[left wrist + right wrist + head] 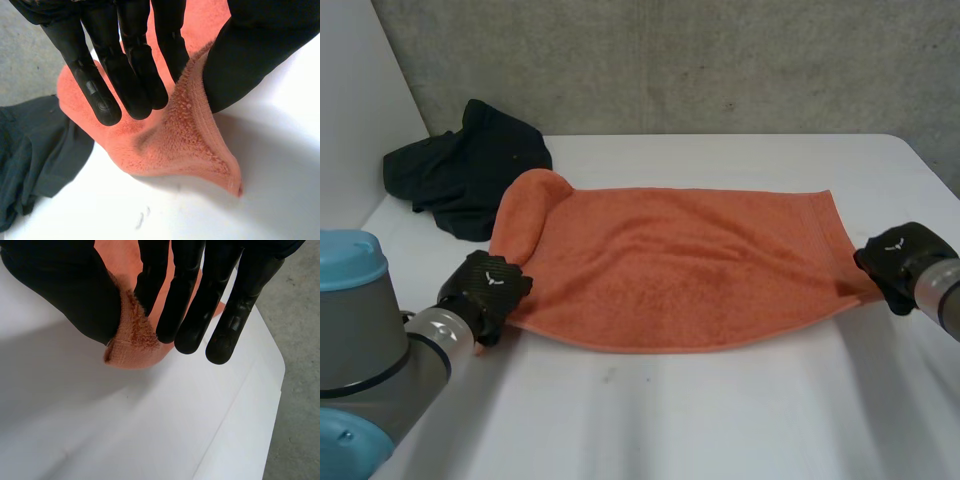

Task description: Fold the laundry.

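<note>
On the near corners of the orange towel (680, 270), left hand (485, 285) and right hand (900, 262) each pinched tight, presumably to fold it over.

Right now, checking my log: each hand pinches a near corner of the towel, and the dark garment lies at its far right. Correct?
No: the head view shows the garment at the far left of the towel. The left hand and right hand each pinch a near corner.

L hand (488, 285) black, white logo on back | R hand (900, 260) same | L arm (360, 340) grey, light-blue caps, silver cuff behind L hand
</note>
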Motion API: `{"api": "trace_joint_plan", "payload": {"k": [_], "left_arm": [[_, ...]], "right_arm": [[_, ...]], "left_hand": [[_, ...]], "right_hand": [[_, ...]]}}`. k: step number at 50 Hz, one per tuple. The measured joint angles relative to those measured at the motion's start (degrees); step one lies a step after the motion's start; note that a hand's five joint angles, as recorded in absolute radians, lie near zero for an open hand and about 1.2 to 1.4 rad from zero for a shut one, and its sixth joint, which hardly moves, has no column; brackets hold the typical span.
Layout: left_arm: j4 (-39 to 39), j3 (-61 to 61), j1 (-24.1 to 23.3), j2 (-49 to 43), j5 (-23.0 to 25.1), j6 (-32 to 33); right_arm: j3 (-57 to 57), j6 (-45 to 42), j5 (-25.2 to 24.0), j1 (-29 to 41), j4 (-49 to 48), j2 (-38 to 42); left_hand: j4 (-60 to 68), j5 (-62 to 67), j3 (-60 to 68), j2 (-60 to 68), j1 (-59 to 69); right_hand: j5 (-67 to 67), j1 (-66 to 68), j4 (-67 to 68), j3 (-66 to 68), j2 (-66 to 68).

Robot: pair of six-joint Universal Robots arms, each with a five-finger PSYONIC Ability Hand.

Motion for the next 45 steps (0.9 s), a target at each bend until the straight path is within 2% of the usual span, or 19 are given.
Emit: {"api": "trace_joint_plan", "payload": {"k": [3, 4, 5, 6, 8, 10, 15, 20, 28, 37, 45], "left_arm": [[-0.8, 0.0, 0.2, 0.5, 0.0, -0.1], [-1.2, -0.1, 0.4, 0.8, 0.0, -0.4], [-1.2, -0.1, 0.5, 1.0, 0.0, -0.9], [-1.2, -0.1, 0.5, 1.0, 0.0, -0.9], [-0.7, -0.1, 0.6, 1.2, -0.1, -3.0], [-0.4, -0.3, 0.6, 1.5, -0.2, -5.0], [-0.3, -1.3, 0.5, 3.2, -0.2, -13.4], [-0.6, -3.0, 0.7, 5.0, -0.7, -18.8], [-0.1, -6.0, 3.4, 8.6, -5.0, -27.5], [0.0, -8.1, 6.0, 9.9, -6.2, -35.8], [-0.5, -9.5, 8.0, 10.0, -7.5, -39.8]], "right_arm": [[0.8, -0.5, -0.3, -0.4, -0.1, -0.6], [2.0, -1.1, -0.8, -1.0, -0.8, -1.4], [2.7, -1.1, -1.2, -1.5, -1.7, -1.8], [2.7, -1.1, -1.2, -1.5, -1.7, -1.8], [3.5, -0.1, -1.7, -2.5, -3.9, -2.1], [4.0, 1.0, -1.9, -3.2, -5.6, -2.2], [5.5, 3.8, -2.4, -4.6, -9.1, -2.1], [6.4, 4.7, -2.8, -4.9, -10.7, -2.0], [7.3, 5.5, -3.3, -4.9, -12.9, -2.0], [8.0, 6.0, -3.3, -4.8, -14.0, -2.0], [8.6, 6.0, -3.3, -4.8, -14.4, -2.0]], "left_hand": [[-6.1, -5.0, -6.0, -6.0, -5.9], [-18.2, -16.5, -18.4, -18.8, -19.0], [-24.8, -23.2, -24.6, -25.1, -24.4], [-24.8, -23.2, -24.6, -25.1, -24.4], [-37.3, -35.7, -36.6, -37.0, -36.7], [-40.0, -38.3, -39.0, -39.5, -38.4], [-40.9, -39.3, -39.9, -40.3, -38.4], [-40.9, -39.3, -39.9, -40.3, -38.4], [-40.3, -38.4, -39.7, -40.1, -38.2], [-36.7, -34.9, -36.7, -37.1, -35.5], [-35.4, -33.6, -35.2, -35.7, -34.0]], "right_hand": [[0.0, 0.0, 0.0, 0.0, 0.0], [0.0, 0.0, 0.0, 0.0, 0.0], [0.0, 0.0, 0.0, 0.0, 0.0], [0.0, 0.0, 0.0, 0.0, 0.0], [0.0, 0.0, 0.0, 0.0, 0.0], [0.0, 0.0, 0.0, 0.0, 0.0], [0.0, 0.0, 0.0, 0.0, 0.0], [0.0, 0.0, 0.0, 0.0, 0.0], [0.0, 0.0, 0.0, 0.0, 0.0], [0.0, 0.0, 0.0, 0.0, 0.0], [0.0, 0.0, 0.0, 0.0, 0.0]]}}
